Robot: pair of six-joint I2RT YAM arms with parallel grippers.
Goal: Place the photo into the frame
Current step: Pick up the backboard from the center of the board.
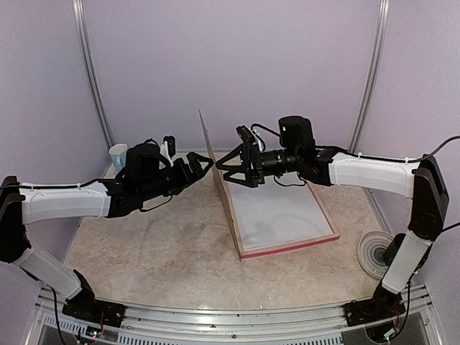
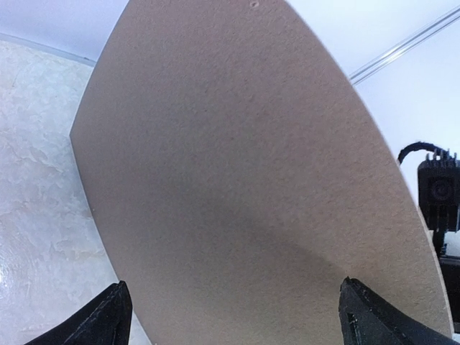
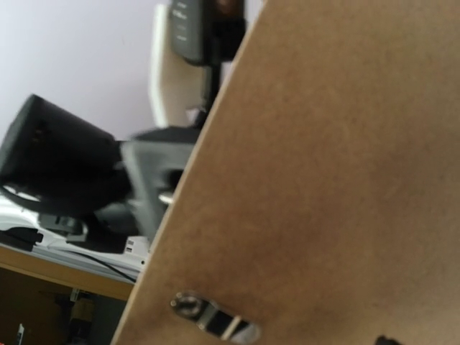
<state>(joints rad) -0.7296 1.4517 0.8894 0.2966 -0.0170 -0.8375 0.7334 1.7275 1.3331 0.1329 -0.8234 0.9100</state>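
Observation:
The frame (image 1: 287, 249) lies flat on the table right of centre, pink rail toward the front, with a white sheet (image 1: 277, 212) inside it. The photo's printed side shows nowhere, and I cannot tell whether that sheet is its white back. A brown backing board (image 1: 221, 188) stands on edge along the frame's left rail. My left gripper (image 1: 204, 162) is open at the board's left face, which fills the left wrist view (image 2: 244, 165), with my fingertips (image 2: 109, 320) wide apart. My right gripper (image 1: 220, 165) is open at the board's right face (image 3: 338, 165), near a metal turn clip (image 3: 213, 320).
A white and blue paper cup (image 1: 118, 155) stands at the back left. A round pale disc (image 1: 376, 253) lies at the table's right edge. Metal rails run up the back wall (image 1: 92, 72).

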